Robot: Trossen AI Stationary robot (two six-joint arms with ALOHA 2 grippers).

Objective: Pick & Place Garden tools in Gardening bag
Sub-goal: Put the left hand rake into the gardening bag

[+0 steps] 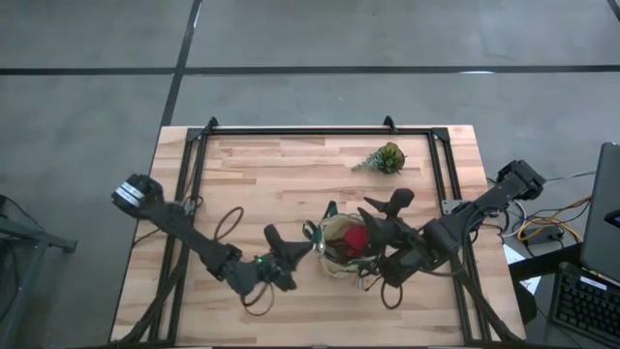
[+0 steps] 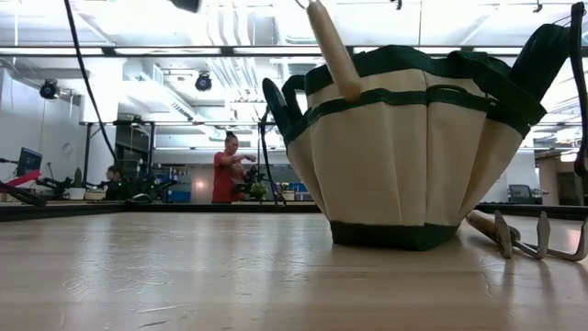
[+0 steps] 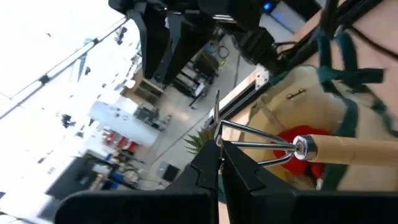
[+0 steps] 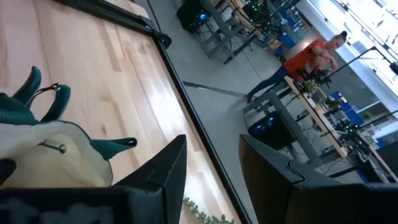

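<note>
The tan gardening bag (image 1: 336, 244) with dark green trim stands upright on the table (image 2: 404, 147). A red piece (image 1: 355, 238) lies inside it. My left gripper (image 1: 294, 254) is just left of the bag, shut on a wooden-handled rake (image 3: 348, 149). The rake's handle (image 2: 333, 51) slants down to the bag's rim. My right gripper (image 1: 384, 213) is open and empty at the bag's far right side; its own view shows the gap between its fingers (image 4: 211, 168). A second tined tool (image 2: 528, 241) lies on the table beside the bag. My left gripper pinches the rake's thin metal tines (image 3: 219, 138) between its two fingertips, at the end away from the handle. The rake is lifted clear of the table. Its wooden handle (image 3: 354, 149) reaches away from the fingers over the bag's open top.
A small green plant (image 1: 386, 158) lies on the table toward the far right. A black metal frame (image 1: 320, 131) runs around the table. In the low view people stand at benches in the room behind (image 2: 225, 170).
</note>
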